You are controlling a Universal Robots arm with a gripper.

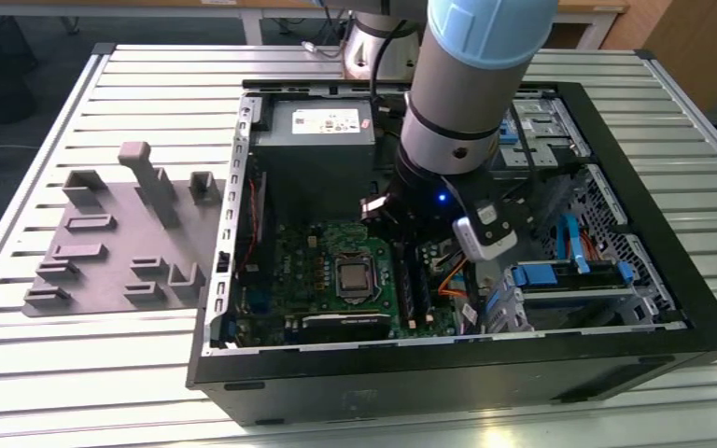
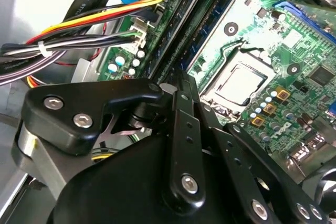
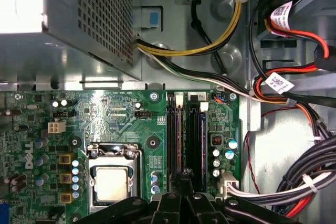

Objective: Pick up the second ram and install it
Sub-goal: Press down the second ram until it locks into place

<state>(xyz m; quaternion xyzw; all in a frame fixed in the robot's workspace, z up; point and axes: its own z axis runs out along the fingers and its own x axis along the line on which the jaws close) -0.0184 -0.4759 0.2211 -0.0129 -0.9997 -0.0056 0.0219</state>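
Greenish-blue stick, the second ram (image 2: 212,24), stands on edge along one of the black memory slots (image 3: 197,140). It sits just right of the CPU socket (image 1: 356,277) in the exterior view, on the green motherboard (image 1: 321,247). In the first wrist view the ram (image 3: 181,140) shows as a thin line running right down to the fingertips. Cannot tell if it is fully seated.

Gripper (image 1: 414,233) is down inside the open black PC case (image 1: 458,373), over the slots. In both wrist views the gripper (image 2: 181,85) (image 3: 184,176) is narrow, tips drawn together right at the stick's upper edge. They do not pinch the stick; cannot tell whether they rest on it.

Grey power supply (image 1: 321,121) sits at the far side of the case. Yellow, orange and red cables (image 2: 94,24) run beside the slots. Grey fixture plate (image 1: 97,252) lies on the slatted metal table (image 1: 85,364), on the exterior view's left, well apart from the gripper.
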